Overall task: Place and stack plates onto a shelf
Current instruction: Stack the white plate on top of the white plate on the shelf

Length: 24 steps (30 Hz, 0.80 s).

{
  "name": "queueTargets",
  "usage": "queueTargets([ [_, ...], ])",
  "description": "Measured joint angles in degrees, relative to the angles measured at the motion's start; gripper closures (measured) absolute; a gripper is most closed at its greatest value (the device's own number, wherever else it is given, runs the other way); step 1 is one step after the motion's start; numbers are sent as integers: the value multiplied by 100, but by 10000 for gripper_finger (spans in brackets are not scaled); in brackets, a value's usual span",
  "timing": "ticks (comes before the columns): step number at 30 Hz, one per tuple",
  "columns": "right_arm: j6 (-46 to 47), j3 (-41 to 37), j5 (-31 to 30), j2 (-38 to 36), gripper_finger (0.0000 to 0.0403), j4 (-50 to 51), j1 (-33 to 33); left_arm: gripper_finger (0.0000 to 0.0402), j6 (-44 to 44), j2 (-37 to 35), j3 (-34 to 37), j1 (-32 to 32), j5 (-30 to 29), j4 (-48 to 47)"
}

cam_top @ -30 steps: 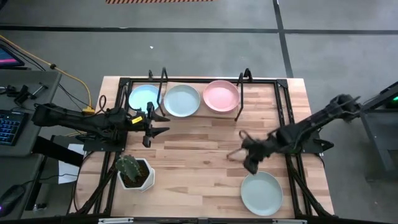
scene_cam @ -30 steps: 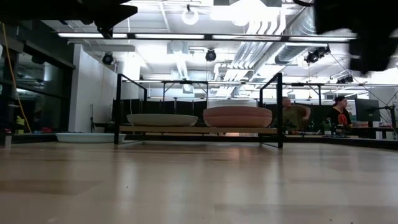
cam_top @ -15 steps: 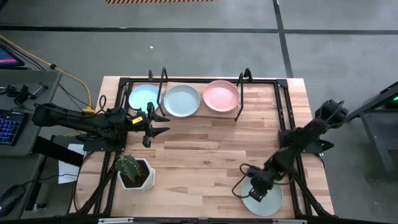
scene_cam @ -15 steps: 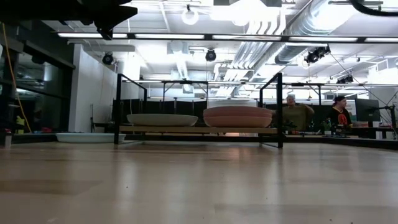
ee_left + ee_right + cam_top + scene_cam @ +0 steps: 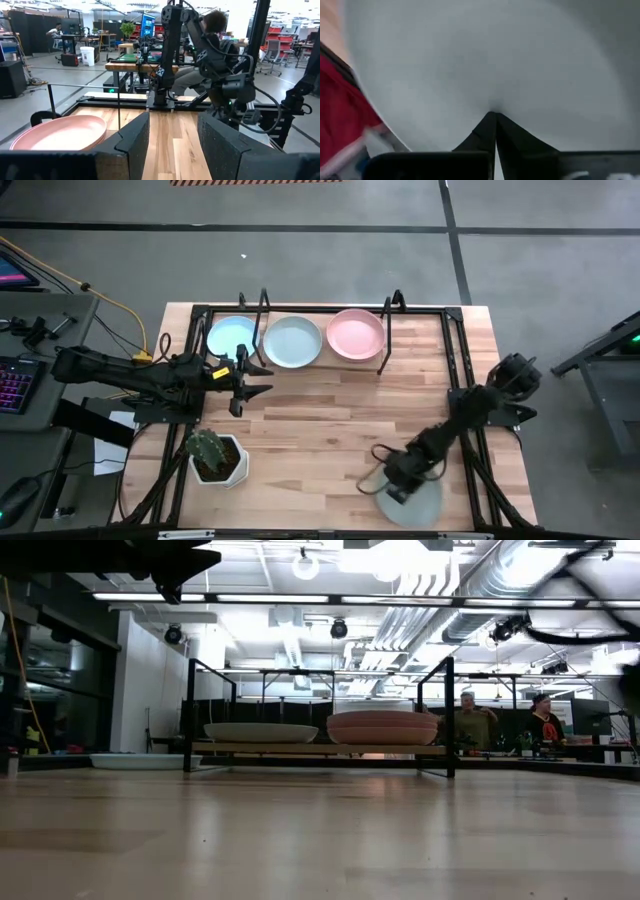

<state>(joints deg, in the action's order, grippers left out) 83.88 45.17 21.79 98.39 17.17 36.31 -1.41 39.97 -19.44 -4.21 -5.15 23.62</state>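
The right gripper (image 5: pixel 393 488) has its closed fingertips on the inside of a mint plate (image 5: pixel 418 502) at the table's (image 5: pixel 330 420) near edge, while the left gripper (image 5: pixel 258 380) hovers with fingers parted beside the shelf (image 5: pixel 325 365) holding three plates.

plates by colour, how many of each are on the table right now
light blue plate: 1
pale green plates, one on the shelf and one near the front edge under the right gripper: 2
pink plates: 2
total: 5 plates
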Motion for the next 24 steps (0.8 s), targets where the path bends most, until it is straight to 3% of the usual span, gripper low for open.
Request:
queueTargets([
  [7, -1541, -19, -1689, 61, 402, -1264, -999, 247, 18, 0, 0, 0, 0, 24],
  [13, -2388, -46, -1595, 54, 402, -1838, -1555, 247, 103, -1, 0, 0, 0, 14],
  [16, -2738, 96, -1743, -205, 402, -1581, -1603, 247, 52, 0, 0, 0, 0, -41],
  [21, -2810, 236, -2932, -1032, 403, -266, -1305, 247, -94, 0, -2, 0, 1, -142],
  [24, -2284, 206, -3694, -1458, 402, 441, -929, 247, -96, 0, -2, 0, 2, -146],
])
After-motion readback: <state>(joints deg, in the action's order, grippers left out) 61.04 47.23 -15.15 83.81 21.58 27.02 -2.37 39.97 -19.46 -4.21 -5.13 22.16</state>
